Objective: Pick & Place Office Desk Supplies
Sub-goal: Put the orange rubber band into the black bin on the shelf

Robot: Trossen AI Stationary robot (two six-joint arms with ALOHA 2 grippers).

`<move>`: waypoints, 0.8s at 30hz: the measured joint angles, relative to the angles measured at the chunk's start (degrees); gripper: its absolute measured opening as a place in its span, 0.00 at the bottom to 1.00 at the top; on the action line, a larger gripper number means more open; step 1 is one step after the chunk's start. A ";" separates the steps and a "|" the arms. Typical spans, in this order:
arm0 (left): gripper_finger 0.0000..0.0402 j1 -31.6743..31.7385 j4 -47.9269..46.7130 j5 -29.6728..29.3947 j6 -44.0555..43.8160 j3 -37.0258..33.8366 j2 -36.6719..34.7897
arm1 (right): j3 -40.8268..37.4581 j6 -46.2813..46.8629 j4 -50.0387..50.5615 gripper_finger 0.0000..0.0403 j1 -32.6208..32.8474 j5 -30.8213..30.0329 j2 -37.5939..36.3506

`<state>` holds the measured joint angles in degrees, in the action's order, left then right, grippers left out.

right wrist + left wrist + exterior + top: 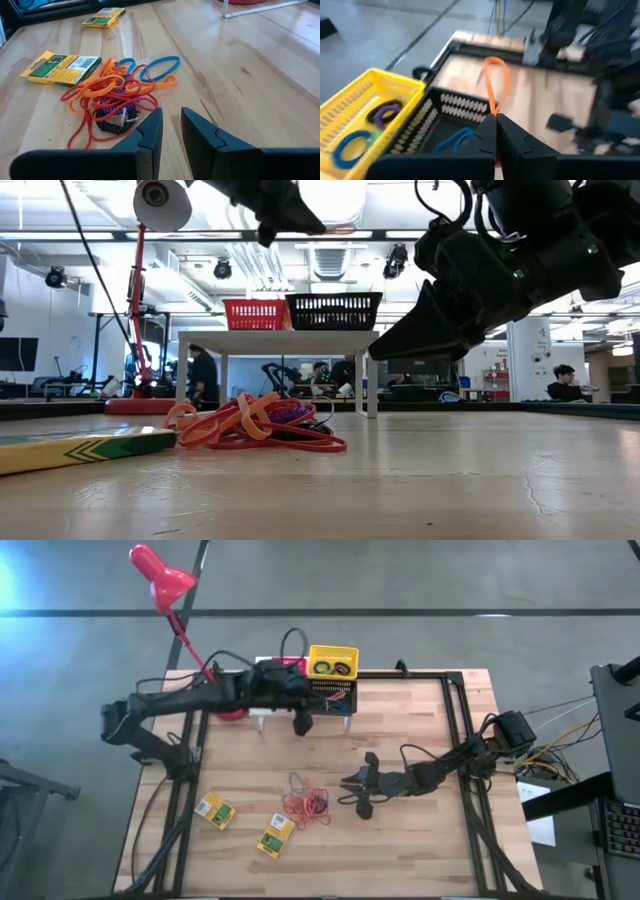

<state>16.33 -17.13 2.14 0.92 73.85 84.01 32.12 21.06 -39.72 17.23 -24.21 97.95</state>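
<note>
My left end effector [495, 131] pinches an orange rubber band [496, 85] above the black basket [432, 131] at the counter's far edge. My right end effector [171, 131], slightly spread, hovers beside the band pile [112, 95] mid-counter.

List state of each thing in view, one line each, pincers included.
Left pincer: shut on an orange rubber band, above the black basket.
Right pincer: slightly open, empty, beside the rubber band pile.
Yellow basket: upright on the rack, holds blue and purple rings.
Black basket: holds something blue.
Red basket: upright on the rack.
Two yellow-and-green boxes: lying flat on the table, apart.
</note>
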 joint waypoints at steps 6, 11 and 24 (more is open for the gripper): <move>0.01 2.68 -15.66 -0.15 6.96 13.12 7.82 | 0.11 0.16 -0.06 0.17 0.00 0.00 -0.04; 0.02 4.75 -21.55 -0.07 10.12 18.91 12.56 | 0.11 1.27 -0.04 0.17 -0.01 0.01 -0.03; 0.05 6.71 -19.61 -0.12 13.00 15.40 13.29 | 0.11 1.08 0.00 0.17 0.00 -0.40 0.04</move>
<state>23.04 -36.74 2.02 13.92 89.25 97.30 32.23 22.14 -39.72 17.23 -24.61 98.00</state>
